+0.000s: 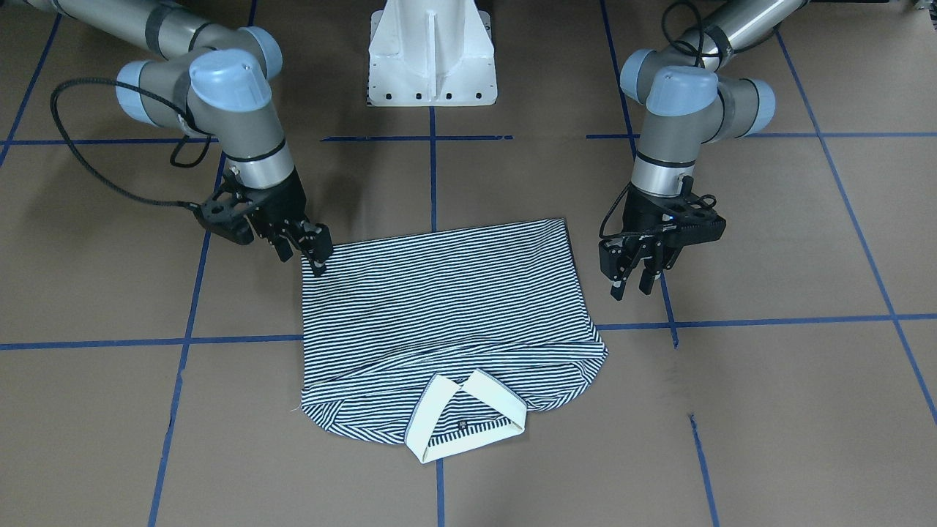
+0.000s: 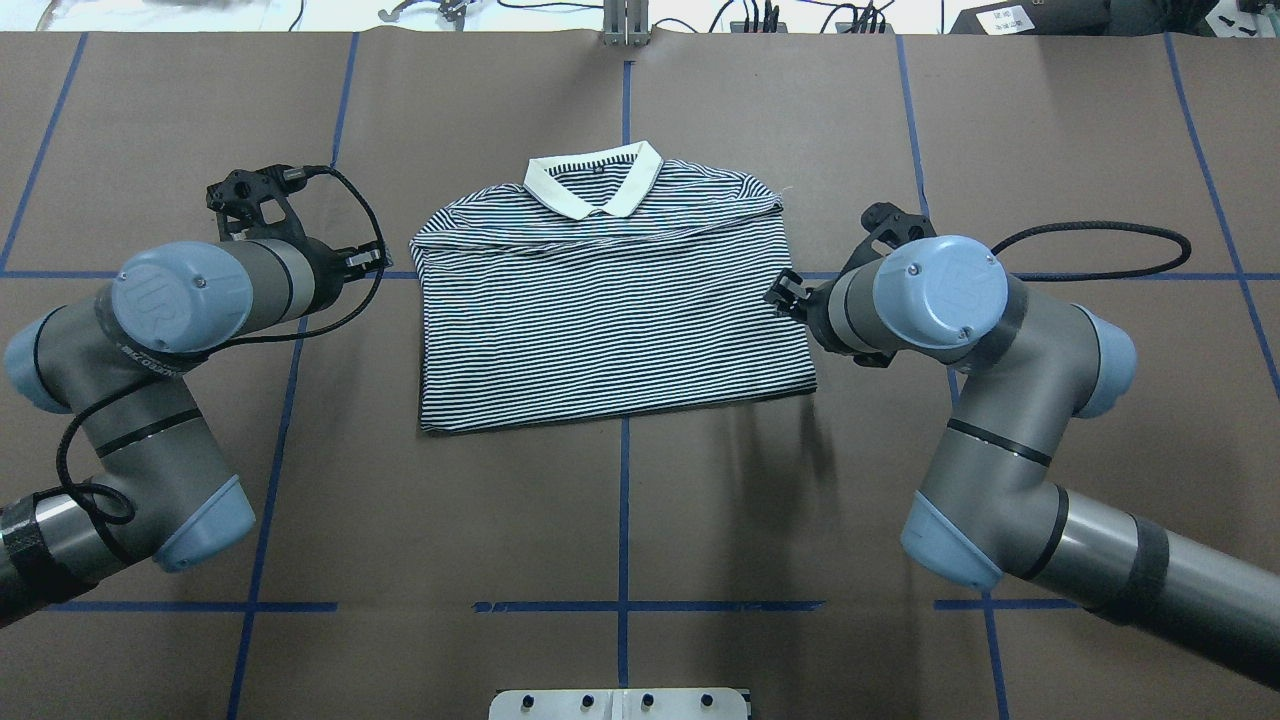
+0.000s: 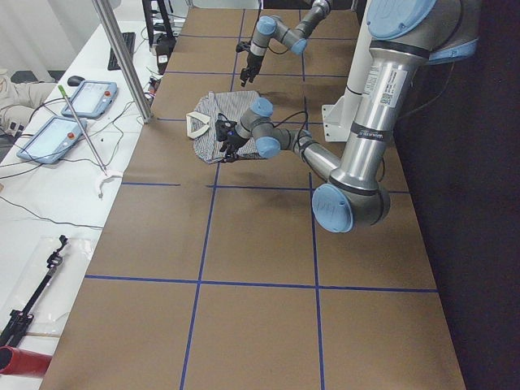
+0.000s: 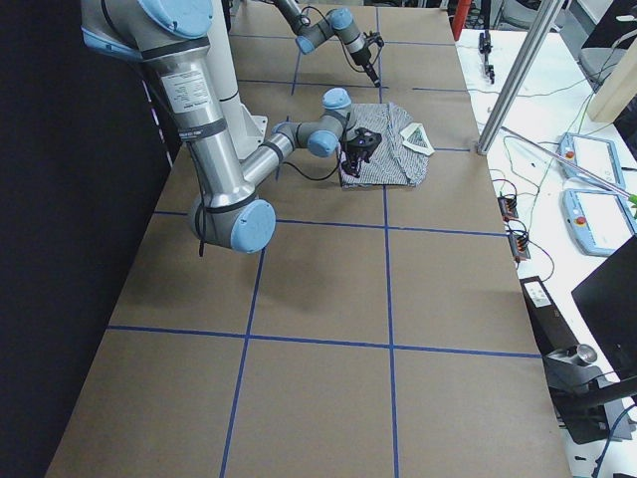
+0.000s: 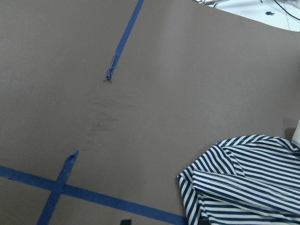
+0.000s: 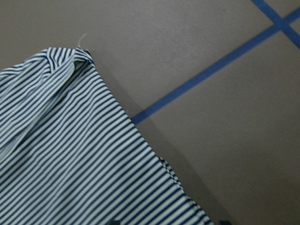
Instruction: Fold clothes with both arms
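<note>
The striped polo shirt (image 1: 439, 293) lies folded into a rough rectangle in the middle of the brown tabletop (image 1: 768, 241). Its cream collar (image 1: 428, 421) points away from the robot, and its plain folded edge lies on the robot's side. The sleeves are tucked in, so only rounded shoulders bulge out beside the collar.

The left gripper (image 1: 631, 291) hangs just beside the shirt's edge on its own side, clear of the cloth. Its jaws are parted and hold nothing. Its wrist camera sees mostly bare tabletop, with only a shoulder corner of the shirt at the lower right.

The right gripper (image 1: 304, 260) is down at the shirt's corner nearest the robot on the other side. Its jaws also look parted, with the tips at the cloth's edge. Whether they touch the fabric I cannot tell.

Blue tape lines (image 1: 732, 322) cross the tabletop in a grid, and one runs under the shirt. The white pedestal (image 1: 432, 66) stands behind the shirt, between the left arm (image 1: 688, 95) and the right arm (image 1: 227, 88).

In the overhead view each arm's bulky wrist joint only partly covers its own jaws — the right one also overlaps the shirt's side edge. Beyond the tabletop, on the operators' side, a white bench carries two tablets (image 3: 85, 97), and a slanted metal post (image 3: 122, 61) rises at the tabletop's far edge.
</note>
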`<state>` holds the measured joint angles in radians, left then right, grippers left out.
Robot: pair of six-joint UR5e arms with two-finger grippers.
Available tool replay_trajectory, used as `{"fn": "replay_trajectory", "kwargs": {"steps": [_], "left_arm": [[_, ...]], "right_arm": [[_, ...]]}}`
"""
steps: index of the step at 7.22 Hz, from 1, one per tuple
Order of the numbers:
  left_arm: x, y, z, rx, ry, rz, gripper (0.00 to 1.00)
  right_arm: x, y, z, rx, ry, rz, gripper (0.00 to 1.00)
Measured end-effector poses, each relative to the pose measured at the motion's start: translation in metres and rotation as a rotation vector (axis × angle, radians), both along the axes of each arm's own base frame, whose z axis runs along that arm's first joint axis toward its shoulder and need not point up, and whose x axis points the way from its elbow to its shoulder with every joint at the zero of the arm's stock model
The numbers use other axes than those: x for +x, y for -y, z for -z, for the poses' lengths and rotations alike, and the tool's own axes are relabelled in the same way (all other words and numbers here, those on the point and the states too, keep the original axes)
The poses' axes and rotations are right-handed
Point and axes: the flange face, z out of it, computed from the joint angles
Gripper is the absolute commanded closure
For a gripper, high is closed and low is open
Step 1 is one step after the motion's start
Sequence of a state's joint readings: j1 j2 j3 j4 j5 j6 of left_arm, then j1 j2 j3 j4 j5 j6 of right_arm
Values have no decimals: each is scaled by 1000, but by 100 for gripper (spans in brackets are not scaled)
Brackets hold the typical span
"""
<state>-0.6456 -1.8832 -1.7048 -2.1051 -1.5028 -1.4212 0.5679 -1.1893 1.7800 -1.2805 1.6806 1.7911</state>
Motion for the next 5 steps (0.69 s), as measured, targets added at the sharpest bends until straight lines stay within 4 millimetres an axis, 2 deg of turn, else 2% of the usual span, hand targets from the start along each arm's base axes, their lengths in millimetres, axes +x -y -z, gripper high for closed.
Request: {"fn": "replay_trajectory", "kwargs": {"steps": [2,3,5], "left_arm": [[4,-8,3,-16,-19,5,39],[6,-11,2,-22,-20,6,39],[10,-16,-3,-29,-12,3,39]], "right_arm": [[-13,-29,-9,-49,7,9,30],[-19,-34,-11,-58,6,14,30],[-27,-33,-21,-58,-19,2,33]]}}
